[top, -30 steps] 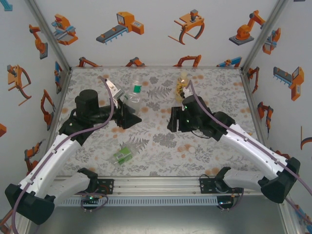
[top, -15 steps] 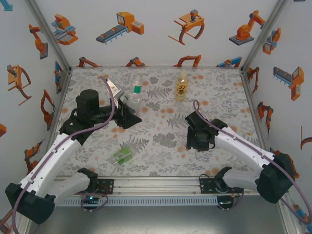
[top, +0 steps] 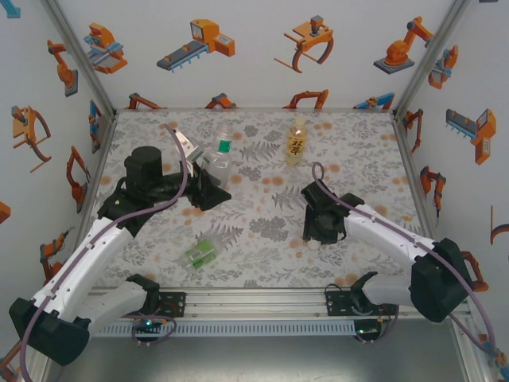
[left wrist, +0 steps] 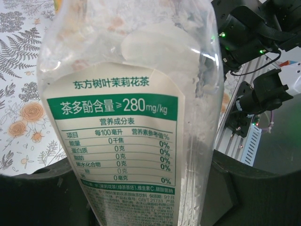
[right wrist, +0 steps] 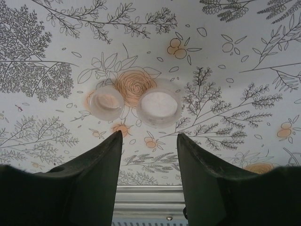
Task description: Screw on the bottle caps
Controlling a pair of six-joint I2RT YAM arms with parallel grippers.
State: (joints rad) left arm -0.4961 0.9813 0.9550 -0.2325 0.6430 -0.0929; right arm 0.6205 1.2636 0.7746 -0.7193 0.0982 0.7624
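We see the right gripper, jaws parted, close to two bottle caps lying on the floral table; the left gripper clamps the white-labelled bottle. White walls printed with orange robots surround it.

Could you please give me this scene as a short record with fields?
left claw: shut on white-label bottle
right claw: open, empty, low over the caps
caps: two, loose, side by side on the table
amber bottle: upright, far side
green bottle: lying on its side, near edge
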